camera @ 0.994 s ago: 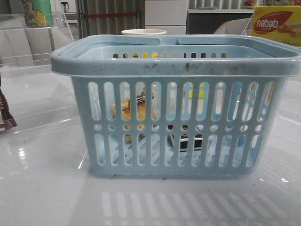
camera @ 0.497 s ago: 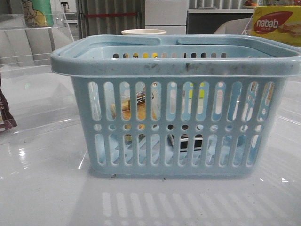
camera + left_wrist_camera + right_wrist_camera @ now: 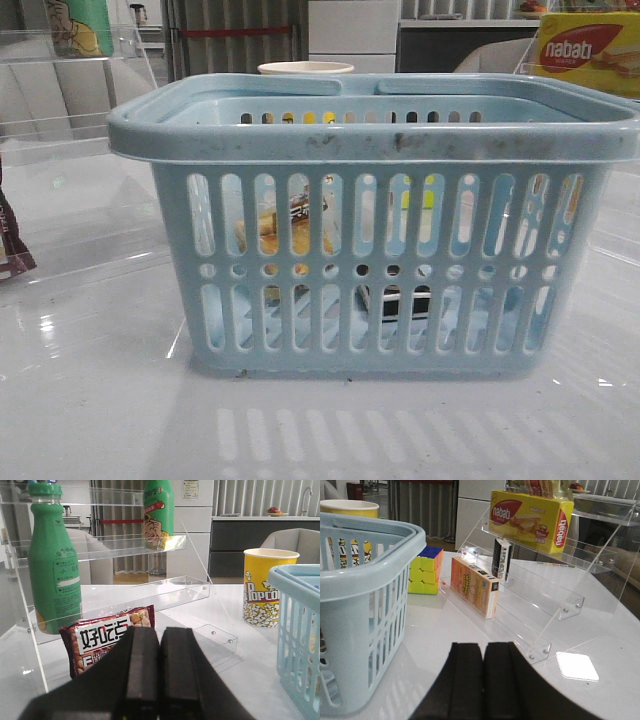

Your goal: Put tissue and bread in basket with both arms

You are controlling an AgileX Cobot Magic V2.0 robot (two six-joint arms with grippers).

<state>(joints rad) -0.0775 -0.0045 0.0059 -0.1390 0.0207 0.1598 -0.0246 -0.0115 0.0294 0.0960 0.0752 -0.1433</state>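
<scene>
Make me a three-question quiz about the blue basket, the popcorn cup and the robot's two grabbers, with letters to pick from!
1. Where is the bread?
A. Inside the basket
B. On the clear shelf
C. In a gripper

2. What colour is the popcorn cup?
A. Green
B. Yellow
C. Purple

3. How are the left gripper and right gripper?
A. Both wide open
B. Each holding a pack
C. Both shut and empty

Answers:
1. A, since the front view shows the yellowish bread through the basket's slots, with the black-and-white tissue lower down beside it.
2. B, since the left wrist view shows a yellow cup marked "Popcorn".
3. C, since in each wrist view the two black fingers press together with nothing between them.
</scene>
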